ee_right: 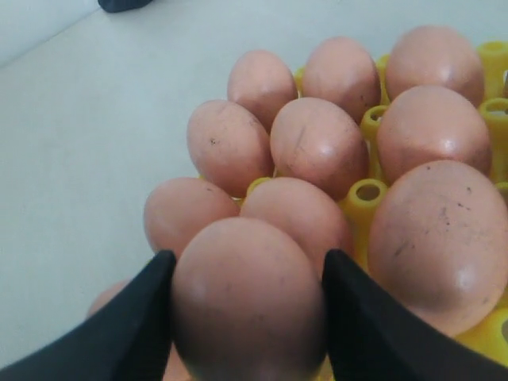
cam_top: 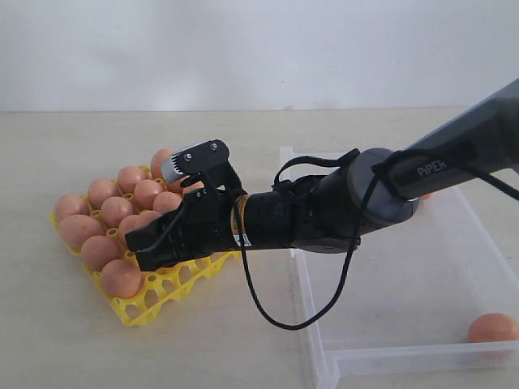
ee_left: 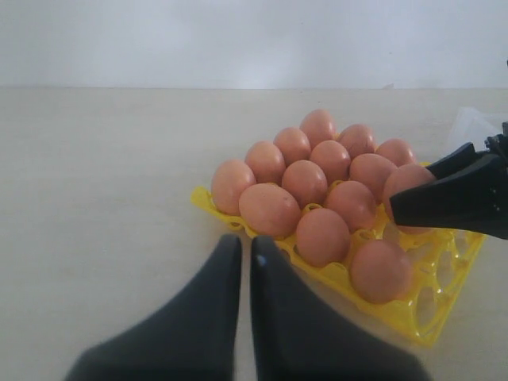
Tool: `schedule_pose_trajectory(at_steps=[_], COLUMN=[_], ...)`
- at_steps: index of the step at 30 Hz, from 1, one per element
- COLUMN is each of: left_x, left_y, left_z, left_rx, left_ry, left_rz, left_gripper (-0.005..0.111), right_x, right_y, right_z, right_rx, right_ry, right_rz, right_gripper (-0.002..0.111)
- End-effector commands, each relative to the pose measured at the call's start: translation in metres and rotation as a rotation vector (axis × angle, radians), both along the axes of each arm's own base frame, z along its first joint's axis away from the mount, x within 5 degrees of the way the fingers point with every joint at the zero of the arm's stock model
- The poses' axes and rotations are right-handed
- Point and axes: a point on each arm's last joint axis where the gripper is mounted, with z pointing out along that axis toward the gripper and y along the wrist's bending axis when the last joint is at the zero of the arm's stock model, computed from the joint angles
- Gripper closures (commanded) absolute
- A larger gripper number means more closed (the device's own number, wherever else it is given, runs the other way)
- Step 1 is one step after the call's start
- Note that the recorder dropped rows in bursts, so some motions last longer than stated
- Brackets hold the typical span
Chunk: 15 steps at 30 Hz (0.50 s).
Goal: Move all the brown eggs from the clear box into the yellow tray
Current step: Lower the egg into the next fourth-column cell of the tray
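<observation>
On a pale, matte tabletop (cam_top: 65,340), the yellow tray (cam_top: 154,304), a bright plastic lattice of round cups and raised pegs, is seen at the left. Most of its cups are filled with brown eggs (cam_top: 113,209), smooth matte ovals flecked with faint dark speckles, while open cups are seen along its near right edge. The right gripper (ee_right: 248,266) is extended over the tray from the right, and 1 brown egg (ee_right: 238,325) is clamped between its 2 black wedge-shaped fingers (ee_right: 127,333), just beside the seated eggs; whether it touches a cup cannot be told. The left gripper (ee_left: 244,250) is held well above the tabletop near the tray, its 2 tapered black fingers pressed almost together with nothing between them. The clear box (cam_top: 389,356), a shallow transparent plastic rectangle with a flanged rim, lies at the right, and 1 lone egg (cam_top: 492,327) is seen in its near right corner.
</observation>
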Motion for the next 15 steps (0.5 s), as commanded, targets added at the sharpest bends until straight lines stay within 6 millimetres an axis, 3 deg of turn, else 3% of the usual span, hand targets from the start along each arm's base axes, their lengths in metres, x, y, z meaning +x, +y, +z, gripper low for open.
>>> schedule_pose_trajectory(at_steps=[1, 6, 15], left_x=[-0.0001, -0.0001, -0.0001], left_y=[-0.0003, -0.0003, -0.0003], left_z=[-0.0004, -0.0004, -0.0004], left_rx=[-0.004, -0.004, -0.004], left_ry=[-0.003, -0.003, -0.003], left_rz=[-0.005, -0.005, -0.005], left_gripper=[0.103, 0.103, 0.103], right_x=[0.0013, 0.0011, 0.0011], right_y=[0.0007, 0.001, 0.001], right_z=[0.0002, 0.0005, 0.0014], right_rx=[0.014, 0.018, 0.019], right_ry=[0.005, 0.004, 0.002], right_rz=[-0.003, -0.001, -0.001], right_gripper=[0.065, 0.046, 0.045])
